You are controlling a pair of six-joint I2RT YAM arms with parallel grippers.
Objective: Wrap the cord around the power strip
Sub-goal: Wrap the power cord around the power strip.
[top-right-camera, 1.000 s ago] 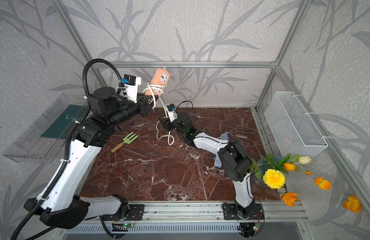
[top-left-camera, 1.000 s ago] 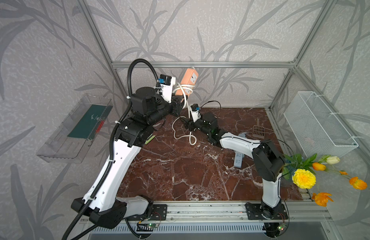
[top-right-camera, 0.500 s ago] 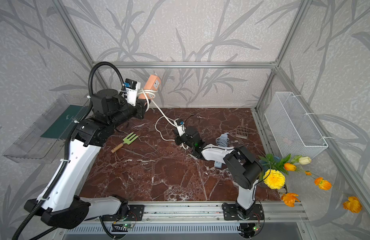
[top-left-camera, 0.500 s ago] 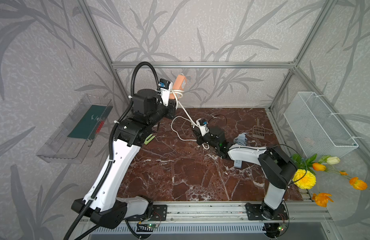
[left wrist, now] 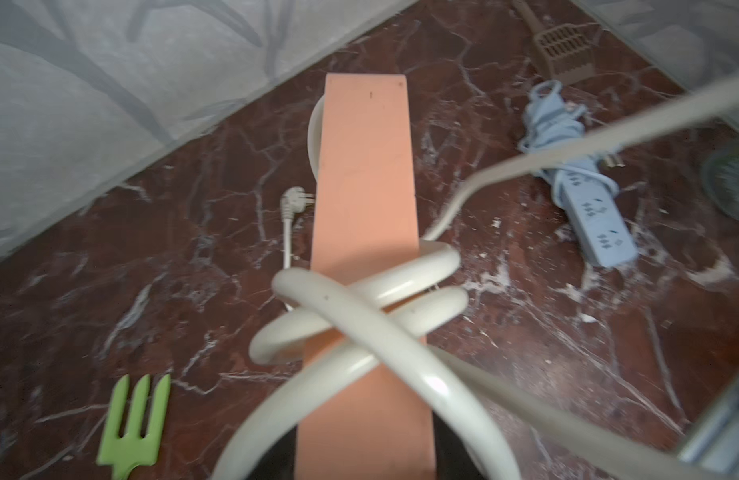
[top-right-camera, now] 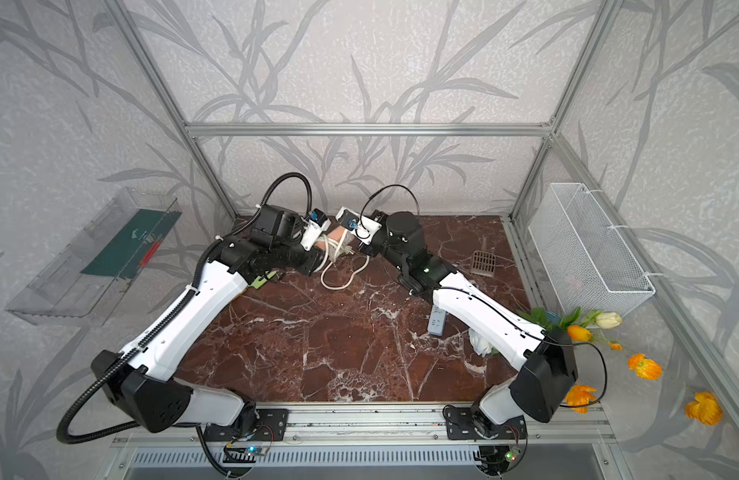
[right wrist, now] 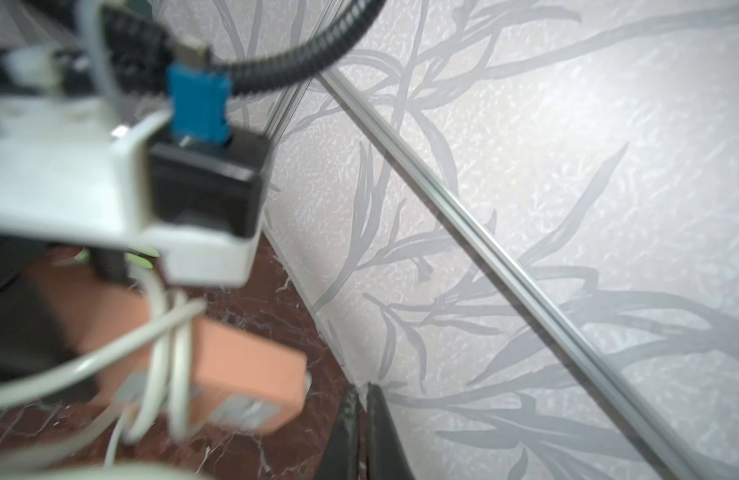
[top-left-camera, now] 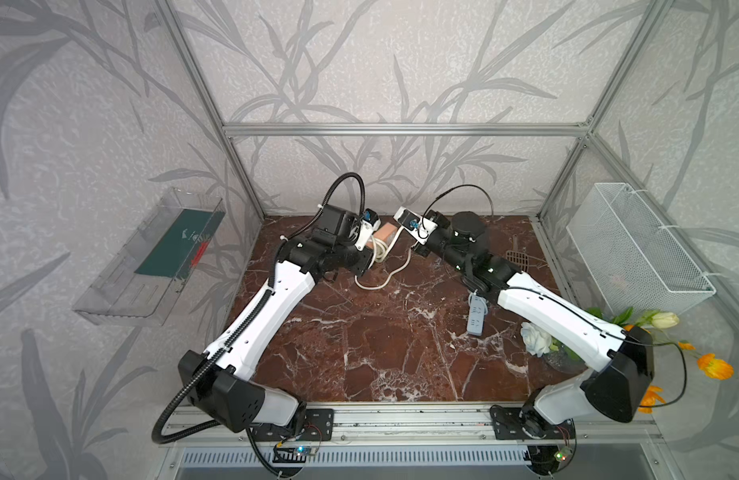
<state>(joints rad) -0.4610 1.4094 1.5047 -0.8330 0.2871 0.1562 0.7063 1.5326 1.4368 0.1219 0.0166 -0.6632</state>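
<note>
1. Holding the strip (left wrist: 365,166) off the tabletop (top-left-camera: 359,353) near the back wall, the left tool (left wrist: 363,457) is clamped on its near end. The strip's long axis runs straight out from that tool.
2. The cord (left wrist: 372,299) crosses the strip in several turns close to the left tool, and the strip's far half is bare.
3. Slack cord leaves the strip on the side facing the right arm and lies in a loose loop (top-left-camera: 376,284) on the tabletop between the arms. The plug (left wrist: 291,199) lies flat on the tabletop.
4. The right tool (right wrist: 359,428) sits just beside the strip, its fingers closed on the cord.
5. My judgement is that the wrapping is partly done. The slack lies below the right tool and toward the front, and the right arm already holds the cord. It would have to carry the cord across the strip's long axis onto the bare half
</note>
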